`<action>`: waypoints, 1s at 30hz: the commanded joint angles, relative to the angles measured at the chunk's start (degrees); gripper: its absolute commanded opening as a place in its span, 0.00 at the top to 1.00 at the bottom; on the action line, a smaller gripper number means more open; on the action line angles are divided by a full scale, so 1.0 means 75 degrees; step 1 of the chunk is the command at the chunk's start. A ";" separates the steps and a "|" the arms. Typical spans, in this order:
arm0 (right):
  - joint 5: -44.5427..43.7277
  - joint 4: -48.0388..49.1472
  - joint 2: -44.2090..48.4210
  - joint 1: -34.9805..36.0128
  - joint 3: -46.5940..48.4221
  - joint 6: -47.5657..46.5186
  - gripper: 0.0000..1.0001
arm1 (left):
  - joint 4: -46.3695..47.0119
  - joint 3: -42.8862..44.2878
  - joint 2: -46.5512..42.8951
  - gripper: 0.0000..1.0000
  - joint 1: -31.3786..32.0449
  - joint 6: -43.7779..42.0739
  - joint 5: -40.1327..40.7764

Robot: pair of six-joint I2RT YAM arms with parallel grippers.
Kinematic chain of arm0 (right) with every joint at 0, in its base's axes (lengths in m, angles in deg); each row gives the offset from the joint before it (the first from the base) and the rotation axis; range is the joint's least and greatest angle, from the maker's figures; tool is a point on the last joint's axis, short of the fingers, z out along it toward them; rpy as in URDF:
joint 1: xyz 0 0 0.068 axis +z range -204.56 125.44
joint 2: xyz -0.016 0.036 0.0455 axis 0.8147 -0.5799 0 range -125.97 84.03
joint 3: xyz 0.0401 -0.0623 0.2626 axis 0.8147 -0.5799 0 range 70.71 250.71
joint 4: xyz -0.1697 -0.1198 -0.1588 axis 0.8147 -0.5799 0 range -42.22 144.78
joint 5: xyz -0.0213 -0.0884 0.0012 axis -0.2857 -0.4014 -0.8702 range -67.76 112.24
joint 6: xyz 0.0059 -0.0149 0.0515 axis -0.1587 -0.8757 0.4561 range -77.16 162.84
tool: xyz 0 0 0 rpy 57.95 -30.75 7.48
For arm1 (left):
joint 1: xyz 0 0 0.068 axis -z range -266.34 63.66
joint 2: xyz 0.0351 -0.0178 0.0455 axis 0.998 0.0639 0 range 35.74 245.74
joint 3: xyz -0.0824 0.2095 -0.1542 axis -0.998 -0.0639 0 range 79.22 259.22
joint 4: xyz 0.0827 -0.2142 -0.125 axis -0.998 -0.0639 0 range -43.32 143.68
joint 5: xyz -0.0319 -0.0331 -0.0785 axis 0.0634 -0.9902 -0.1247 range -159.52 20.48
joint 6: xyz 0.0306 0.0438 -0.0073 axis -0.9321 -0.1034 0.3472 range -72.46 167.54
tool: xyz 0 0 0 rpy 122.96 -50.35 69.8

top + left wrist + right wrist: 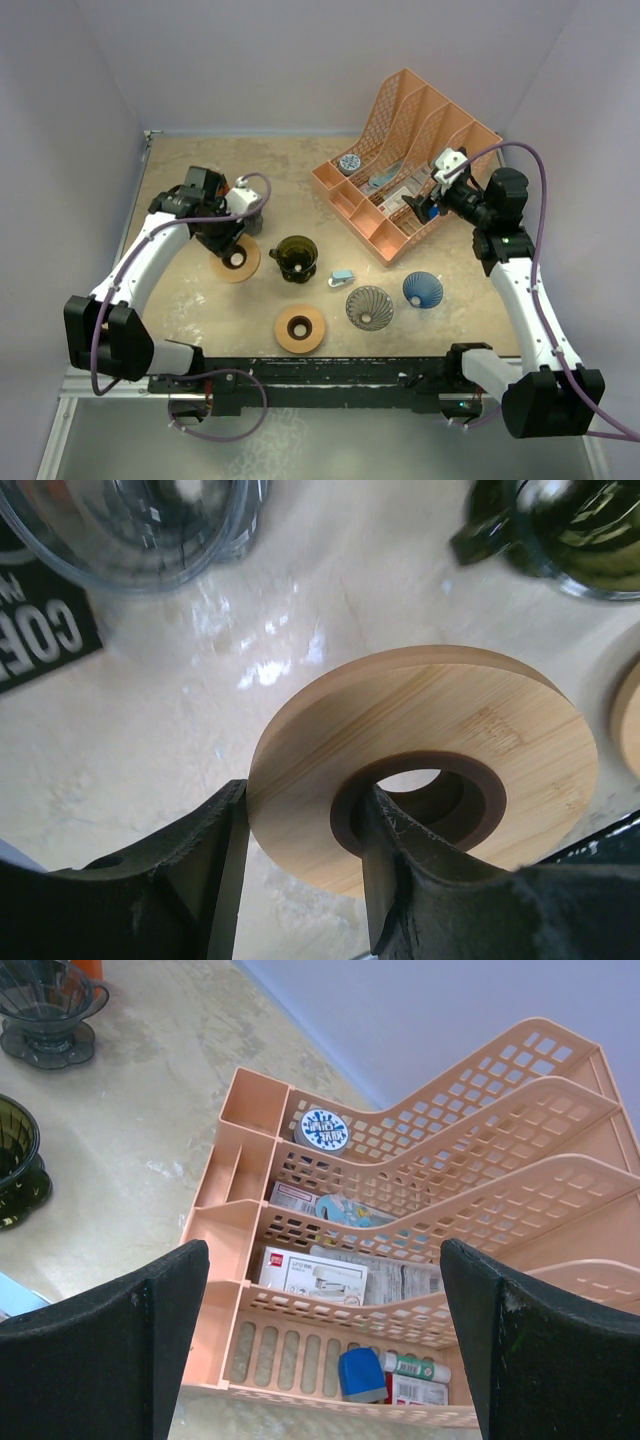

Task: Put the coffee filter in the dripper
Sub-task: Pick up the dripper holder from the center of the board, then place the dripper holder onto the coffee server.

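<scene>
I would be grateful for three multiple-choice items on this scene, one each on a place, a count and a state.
1. The right gripper hangs over: A) the blue cone dripper; B) the peach plastic lattice organiser; C) the grey glass dripper.
2. Round bamboo rings with a centre hole, seen from above: A) one; B) two; C) four.
3. The left gripper is: A) open, holding nothing; B) holding the green glass dripper; C) closed on a bamboo ring.
Answers: 1 B, its compartments fill the right wrist view; 2 B, both show from above; 3 C, its fingers straddle the ring's band, one in the hole.
</scene>
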 commanded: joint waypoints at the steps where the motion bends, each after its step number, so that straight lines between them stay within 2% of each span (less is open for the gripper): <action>1: -0.0141 0.0267 0.0009 -0.0039 -0.0018 -0.0049 0.00 | -0.0314 0.1109 -0.0043 0.80 0.0662 0.0496 -0.0395; 5: -0.0156 0.0282 0.0048 -0.0050 -0.0039 -0.0059 0.00 | -0.0199 0.1783 0.0433 0.79 0.1445 0.0791 -0.0303; 11: -0.0296 0.0304 0.0130 -0.0056 -0.0086 -0.0090 0.00 | -0.0220 0.2819 0.1527 0.78 0.1959 0.1120 -0.0485; 19: -0.0361 0.0314 0.0196 -0.0051 -0.0133 -0.0119 0.00 | -0.0025 0.3121 0.2607 0.78 0.2495 0.1395 -0.0355; 30: -0.0290 0.0296 0.0185 -0.0050 -0.0144 -0.0116 0.00 | 0.0208 0.3231 0.3201 0.77 0.2871 0.1832 0.0169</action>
